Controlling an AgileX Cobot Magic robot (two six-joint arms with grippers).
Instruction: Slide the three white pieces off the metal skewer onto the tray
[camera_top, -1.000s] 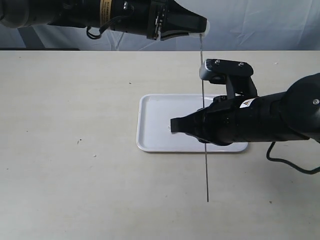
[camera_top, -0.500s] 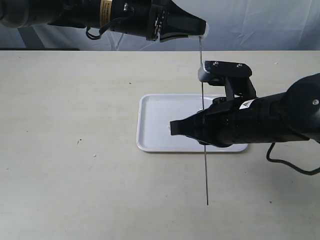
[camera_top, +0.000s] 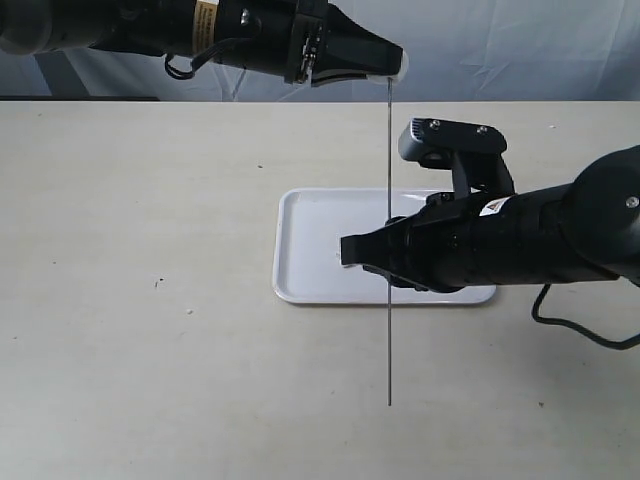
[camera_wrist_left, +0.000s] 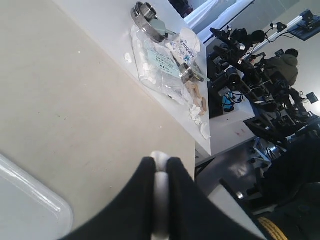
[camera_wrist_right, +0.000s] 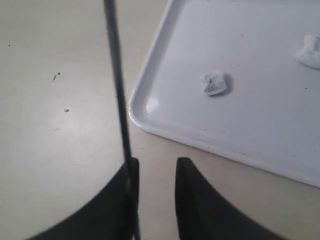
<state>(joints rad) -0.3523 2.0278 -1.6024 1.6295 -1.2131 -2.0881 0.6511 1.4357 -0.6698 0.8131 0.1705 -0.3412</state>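
Our left gripper (camera_top: 398, 62) clenches the thin grey metal skewer (camera_top: 389, 300); our right gripper (camera_wrist_right: 156, 167) stands released beside it. We should close lightly above the small white soft lump (camera_wrist_left: 160, 175), seemingly at the top, and strip it down over the glossy white rectangular tray (camera_wrist_right: 260, 125).

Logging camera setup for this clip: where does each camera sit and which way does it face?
Exterior: off the arms, facing the table, tray, hanging metal skewer; both arms show.
Left wrist: along the left gripper toward a cluttered room.
Right wrist: down past the right gripper at two white pieces.
All three share the tray.
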